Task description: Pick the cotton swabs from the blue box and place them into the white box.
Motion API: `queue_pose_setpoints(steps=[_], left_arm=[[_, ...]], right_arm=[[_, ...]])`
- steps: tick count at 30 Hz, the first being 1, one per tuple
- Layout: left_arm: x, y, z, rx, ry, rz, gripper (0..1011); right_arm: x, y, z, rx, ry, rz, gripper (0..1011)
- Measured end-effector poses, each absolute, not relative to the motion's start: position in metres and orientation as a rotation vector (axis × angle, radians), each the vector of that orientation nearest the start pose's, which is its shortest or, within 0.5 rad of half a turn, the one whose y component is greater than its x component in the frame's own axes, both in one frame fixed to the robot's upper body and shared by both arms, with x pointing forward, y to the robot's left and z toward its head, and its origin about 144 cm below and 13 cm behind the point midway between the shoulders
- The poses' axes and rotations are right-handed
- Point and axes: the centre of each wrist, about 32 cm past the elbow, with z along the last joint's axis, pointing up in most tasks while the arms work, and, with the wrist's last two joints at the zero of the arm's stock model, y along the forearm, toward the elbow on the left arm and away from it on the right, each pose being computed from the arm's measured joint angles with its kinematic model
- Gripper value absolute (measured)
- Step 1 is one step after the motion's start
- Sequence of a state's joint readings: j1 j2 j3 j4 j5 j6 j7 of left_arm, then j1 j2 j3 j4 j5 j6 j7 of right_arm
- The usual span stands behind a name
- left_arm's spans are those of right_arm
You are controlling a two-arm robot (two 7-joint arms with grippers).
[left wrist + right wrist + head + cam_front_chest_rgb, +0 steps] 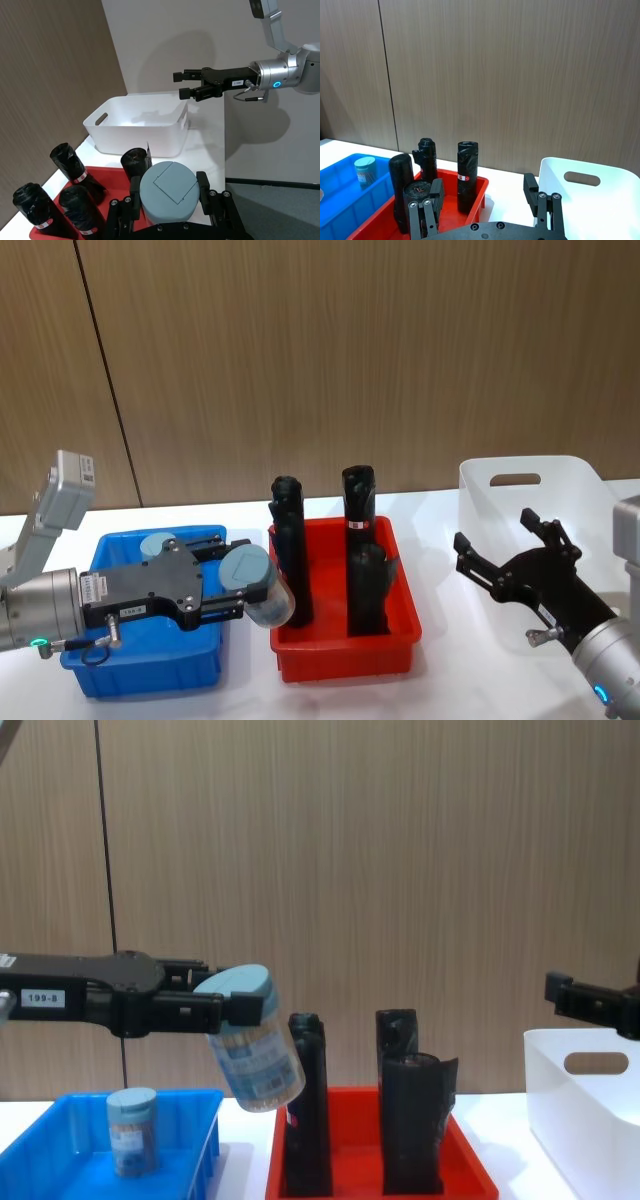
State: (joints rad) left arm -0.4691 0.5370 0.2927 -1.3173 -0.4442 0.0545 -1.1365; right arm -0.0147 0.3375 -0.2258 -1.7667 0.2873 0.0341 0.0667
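Three containers in a row on our table (pixel 450 680)

We find the left-hand box (pixel 150 682), the tray (pixel 345 658) and the right-hand box (pixel 480 490) side by side. Rolls (pixel 290 550) stand upright in the tray. One swab jar (pixel 132 1130) stands in the left-hand box, towards its back. A second swab jar (pixel 265 595) sits tilted in our left claw (pixel 245 580), above the gap between that box and the tray. Our right claw (pixel 492 530) hovers at the right-hand box's near left side.

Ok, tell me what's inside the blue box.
One cotton swab jar stands upright in the blue box. The left claw, holding a second jar raised beside the box's right wall, covers part of the floor from above, so that patch is unseen.
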Motion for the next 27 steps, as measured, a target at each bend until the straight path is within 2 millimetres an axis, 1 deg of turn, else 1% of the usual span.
queue_pose_setpoints(steps=[14,27], left_arm=[[0.574,0.3437,1.2432,0.133,-0.088,0.315,670],[0.5756,0.3441,1.2423,0.129,-0.088,0.309,670]], right_arm=[[0.4435,-0.2375,1.189,0.023,-0.075,-1.219,1002],[0.4469,-0.2437,1.1966,-0.027,-0.06,-1.088,1002]])
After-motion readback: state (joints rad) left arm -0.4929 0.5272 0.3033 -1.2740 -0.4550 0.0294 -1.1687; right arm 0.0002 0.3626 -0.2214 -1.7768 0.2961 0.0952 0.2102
